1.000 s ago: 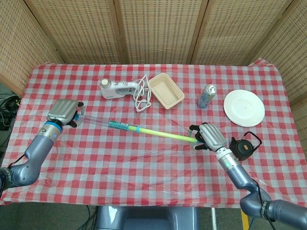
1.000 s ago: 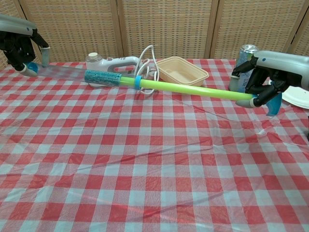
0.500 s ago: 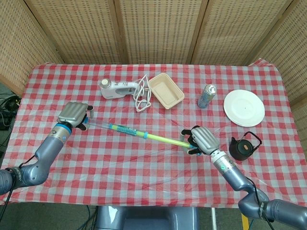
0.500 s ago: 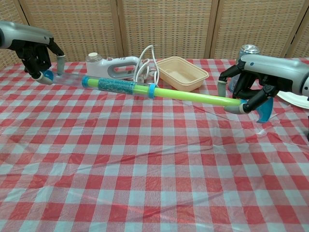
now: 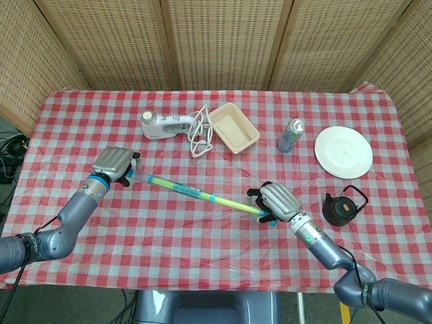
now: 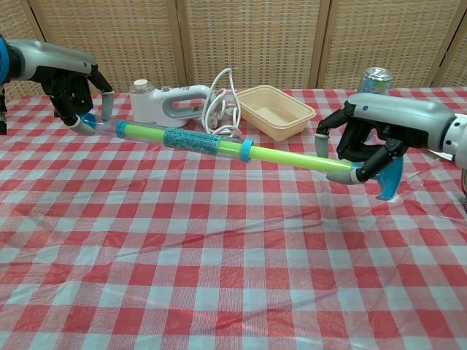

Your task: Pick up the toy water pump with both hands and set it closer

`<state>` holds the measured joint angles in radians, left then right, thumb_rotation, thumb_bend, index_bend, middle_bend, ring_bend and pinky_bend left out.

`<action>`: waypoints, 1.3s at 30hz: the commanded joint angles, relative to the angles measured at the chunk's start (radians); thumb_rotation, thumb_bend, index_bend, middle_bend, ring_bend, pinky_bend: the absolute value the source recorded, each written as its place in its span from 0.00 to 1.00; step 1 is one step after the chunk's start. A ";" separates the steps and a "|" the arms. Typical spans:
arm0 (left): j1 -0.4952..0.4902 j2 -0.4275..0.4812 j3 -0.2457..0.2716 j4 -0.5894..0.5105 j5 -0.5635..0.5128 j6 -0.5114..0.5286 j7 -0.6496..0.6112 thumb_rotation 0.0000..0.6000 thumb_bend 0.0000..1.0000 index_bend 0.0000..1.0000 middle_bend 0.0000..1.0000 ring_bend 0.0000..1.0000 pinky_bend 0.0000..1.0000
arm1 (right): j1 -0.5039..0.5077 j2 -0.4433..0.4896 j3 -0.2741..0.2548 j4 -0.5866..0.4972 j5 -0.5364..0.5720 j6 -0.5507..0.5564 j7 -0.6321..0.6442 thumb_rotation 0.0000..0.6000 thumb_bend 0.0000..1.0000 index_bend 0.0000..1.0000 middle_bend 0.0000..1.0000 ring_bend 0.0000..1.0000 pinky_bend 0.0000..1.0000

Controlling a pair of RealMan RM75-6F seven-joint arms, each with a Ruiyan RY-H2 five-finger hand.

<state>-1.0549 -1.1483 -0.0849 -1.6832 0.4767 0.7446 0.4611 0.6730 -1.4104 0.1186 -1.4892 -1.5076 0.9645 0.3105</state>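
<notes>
The toy water pump (image 5: pixel 196 194) (image 6: pixel 219 146) is a long clear tube with a green rod, a blue ring and a blue handle. It hangs above the red checked cloth, roughly level, with its right end nearer to me. My left hand (image 5: pixel 113 163) (image 6: pixel 76 91) grips its clear far-left end. My right hand (image 5: pixel 275 201) (image 6: pixel 372 142) holds the green rod's end by the blue handle, which sticks out below the fingers in the chest view.
Behind the pump lie a white hand mixer (image 5: pixel 162 124) with its cord (image 5: pixel 200 135) and a beige tray (image 5: pixel 233 127). A can (image 5: pixel 291 135), a white plate (image 5: pixel 343 152) and a black kettle (image 5: pixel 341 206) stand to my right. The table's front edge is near.
Both hands have carried the pump nearer to me, toward the front of the table. The pump also got shorter as its two ends moved toward each other.
</notes>
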 commanded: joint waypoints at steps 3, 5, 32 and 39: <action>-0.007 -0.001 0.007 0.002 0.000 -0.011 -0.006 1.00 0.40 0.58 0.78 0.70 0.57 | 0.008 -0.010 -0.006 0.009 -0.012 0.001 0.014 1.00 0.50 0.81 1.00 0.96 0.42; -0.010 -0.001 0.008 0.002 -0.001 -0.017 -0.012 1.00 0.40 0.58 0.78 0.70 0.57 | 0.012 -0.014 -0.008 0.012 -0.022 0.005 0.021 1.00 0.50 0.81 1.00 0.96 0.42; -0.070 -0.020 0.033 0.001 -0.030 -0.049 -0.052 1.00 0.40 0.58 0.78 0.70 0.57 | 0.064 -0.060 -0.044 0.063 -0.088 0.018 0.090 1.00 0.48 0.81 1.00 0.96 0.42; -0.080 -0.029 0.043 0.005 -0.035 -0.056 -0.065 1.00 0.40 0.58 0.78 0.70 0.57 | 0.075 -0.069 -0.049 0.071 -0.087 0.014 0.094 1.00 0.48 0.81 1.00 0.96 0.42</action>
<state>-1.1340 -1.1765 -0.0430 -1.6791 0.4421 0.6890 0.3965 0.7472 -1.4784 0.0699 -1.4187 -1.5955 0.9788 0.4049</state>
